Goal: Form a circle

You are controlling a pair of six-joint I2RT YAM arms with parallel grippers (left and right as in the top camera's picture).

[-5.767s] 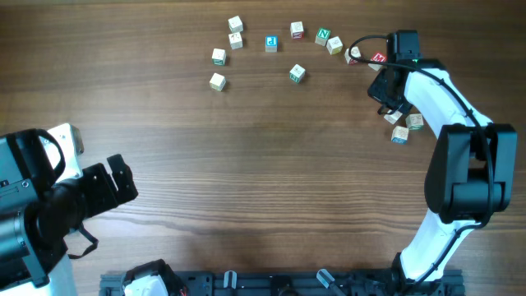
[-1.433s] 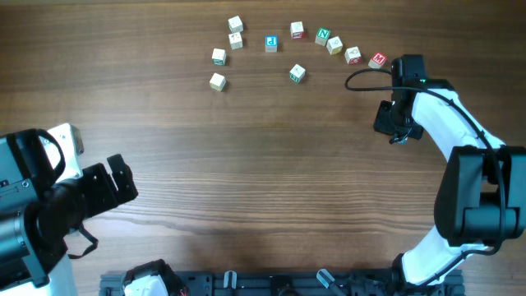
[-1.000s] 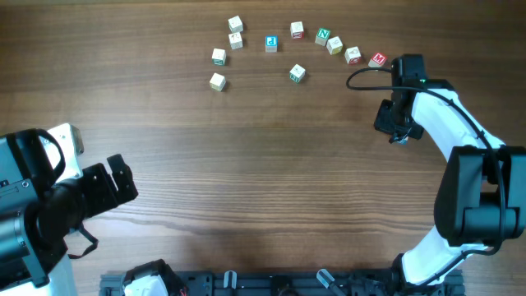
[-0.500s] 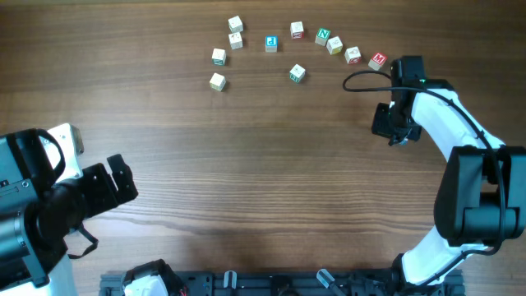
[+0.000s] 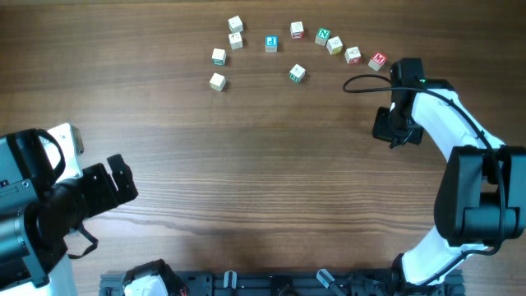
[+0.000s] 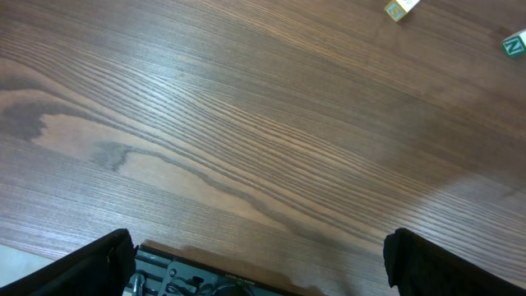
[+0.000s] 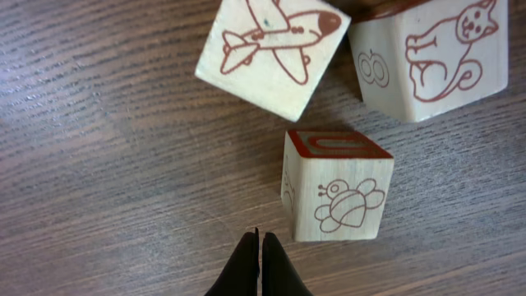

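Circle [image 5: 271,43] not closed, just an open arc of pale letter cubes at the far side of the table [image 5: 246,164]. Landmark is the lone green-letter cube [image 5: 297,74]. The arc bends over it on the far side: four cubes to its left, six running from above it off to the right, ending in a red-letter cube [image 5: 378,59]. The landmark cube sits inside the curve, apart from all of them.

Right gripper [image 5: 393,127] is right of the landmark cube and a bit nearer the robot, past the red-letter cube. Fingers pinched tight together, grasping nothing. The right wrist view shows three more cubes under it: bee cube [image 7: 337,185] just beside the fingertips, with no contact I can make out. Airplane cube [image 7: 269,49] and cat cube [image 7: 427,53] are beyond it. The overhead view hides these three under the arm.

Left gripper [image 5: 115,182] is well off to the left of the landmark cube and much nearer the robot. Jaws spread wide, empty.
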